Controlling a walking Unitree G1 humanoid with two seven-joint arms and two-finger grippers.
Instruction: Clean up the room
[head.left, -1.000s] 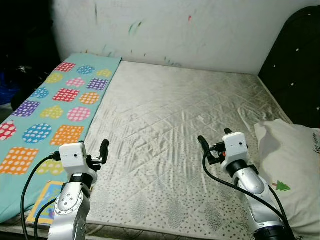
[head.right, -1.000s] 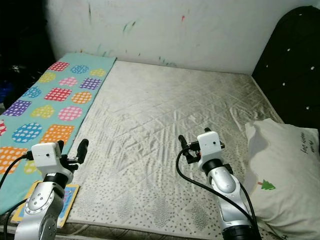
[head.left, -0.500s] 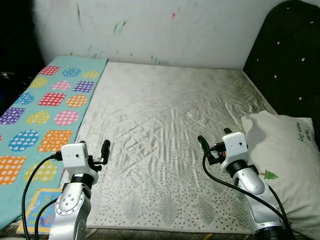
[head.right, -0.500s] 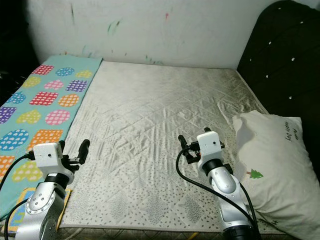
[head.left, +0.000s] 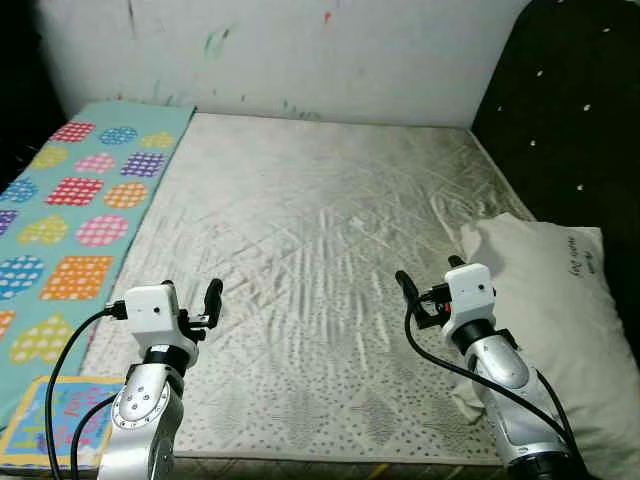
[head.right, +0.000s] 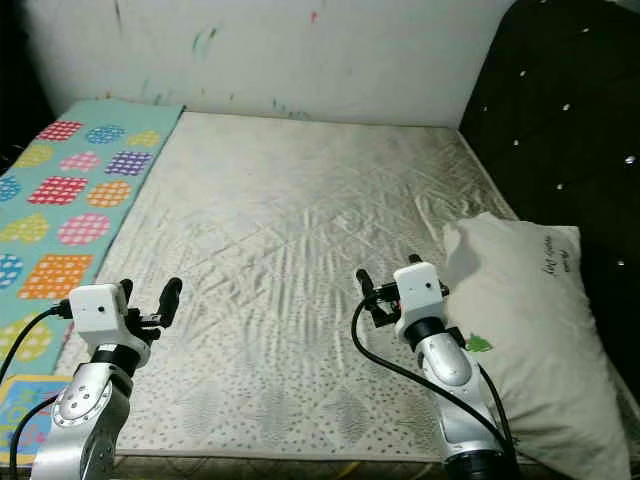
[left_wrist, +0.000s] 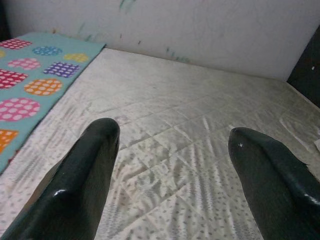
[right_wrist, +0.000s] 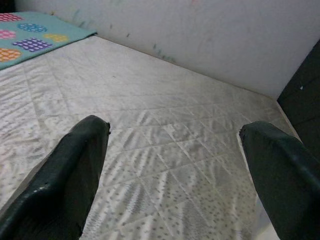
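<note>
A bare quilted mattress, grey-white and wrinkled across its middle, lies against a pale wall flecked with small streaks of green and red paint. Along the robot's left side of the bed runs a turquoise mat printed with dotted shapes in pink, orange, yellow, blue and purple; a colourful picture book rests at the mat's near end, close to the mattress corner. On the robot's right, a white pillow (a small green tree printed low on its near side, a line of script near its far end) sits on the mattress edge beside a dark tufted headboard studded with pale buttons.

Both arms are raised over the near part of the mattress, well apart from each other. The left hand hovers above the mattress just beside the mat's edge, its two black fingers spread wide with nothing between them, as the left wrist view shows. The right hand hovers near the pillow without touching it, its fingers likewise spread apart and holding nothing, the quilted surface visible in the gap.
</note>
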